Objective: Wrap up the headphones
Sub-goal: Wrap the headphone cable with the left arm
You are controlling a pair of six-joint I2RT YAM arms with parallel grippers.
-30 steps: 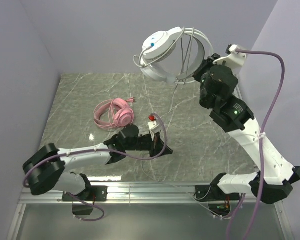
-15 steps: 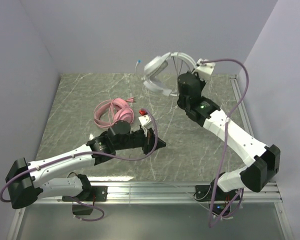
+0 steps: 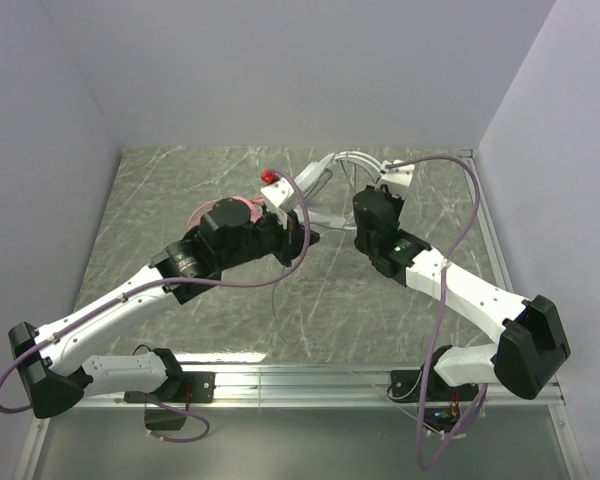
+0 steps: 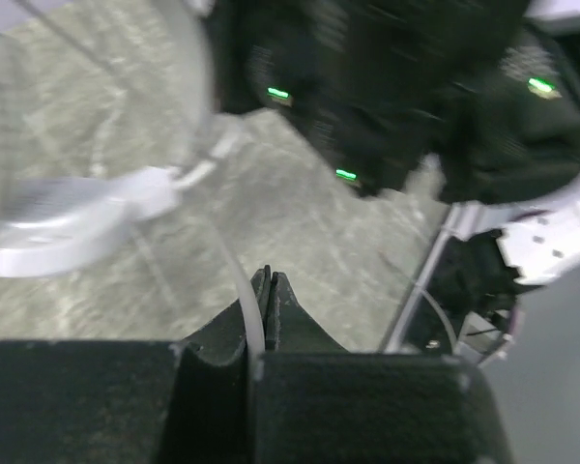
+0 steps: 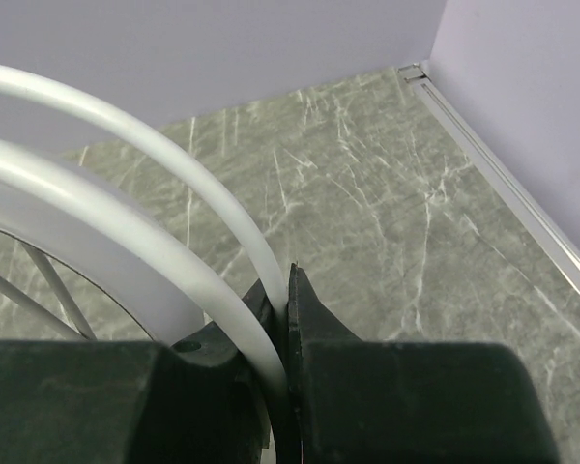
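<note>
Item 1. Left gripper (image 4: 269, 290): fingers pressed together, pinching a thin white cable (image 4: 254, 333). From the pinch the cable rises toward 11 o'clock in the left wrist view, up to the blurred white headset (image 4: 77, 222).

Item 2. Right gripper (image 5: 288, 290): clamped on the headband (image 5: 126, 222) of the white headset. Two white bands pass through the grip and sweep off toward 10 o'clock in the right wrist view.

Item 3. White headset, top view (image 3: 320, 185): held up off the table by the right gripper, at 12 o'clock from the table's middle. One earcup faces the left gripper, which sits just beside it at 7 o'clock.

Item 4. Pink headset (image 3: 242, 207): lying on the table at 10 o'clock from the middle, largely hidden under the left arm's wrist. It lies at 9 o'clock of the white headset; whether the two touch cannot be told.

Item 5. Table (image 3: 330, 310): grey marbled top, with lilac walls at 9, 12 and 3 o'clock.

Item 6. Right arm (image 4: 396, 97): dark body with green lights, filling the upper part of the left wrist view.
</note>
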